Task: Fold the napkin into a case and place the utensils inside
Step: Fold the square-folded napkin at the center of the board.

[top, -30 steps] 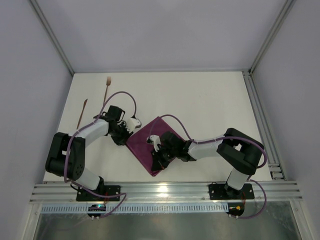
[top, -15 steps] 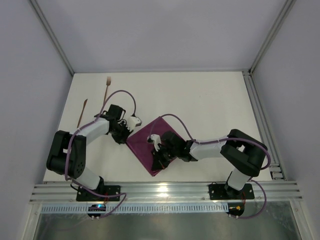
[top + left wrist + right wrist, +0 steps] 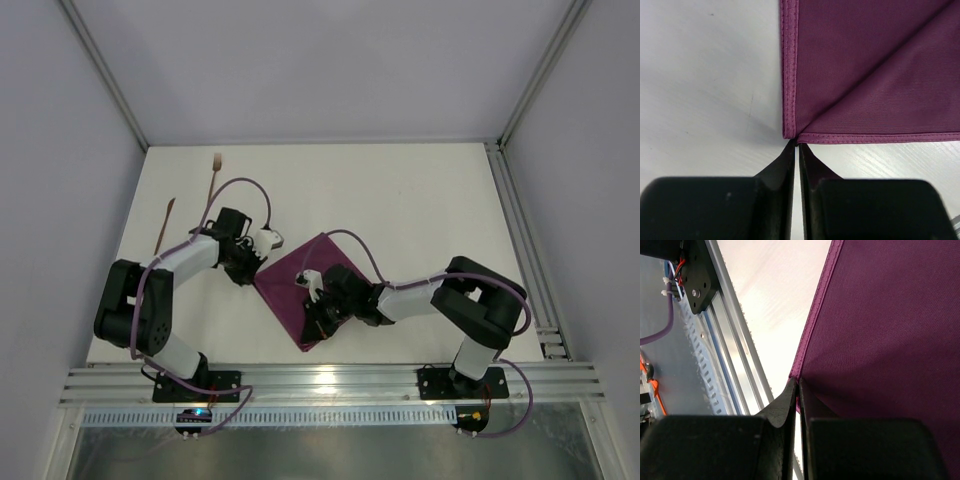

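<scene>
White table [image 3: 430,220]: carries every item. Plum-purple, slightly shiny cloth napkin [image 3: 285,290]: lies flat as a diamond toward 6 o'clock of the table, with a diagonal fold line showing. Judged light, limp and slick, so best taken by its hemmed corners. Left gripper [image 3: 796,145]: jaws closed, nipping the napkin's 9 o'clock corner. Right gripper [image 3: 797,384]: jaws closed on its 6 o'clock corner. Thin brown wooden fork [image 3: 214,178] and slim plain brown stick [image 3: 164,225]: at 10 o'clock, well apart from the napkin.
</scene>
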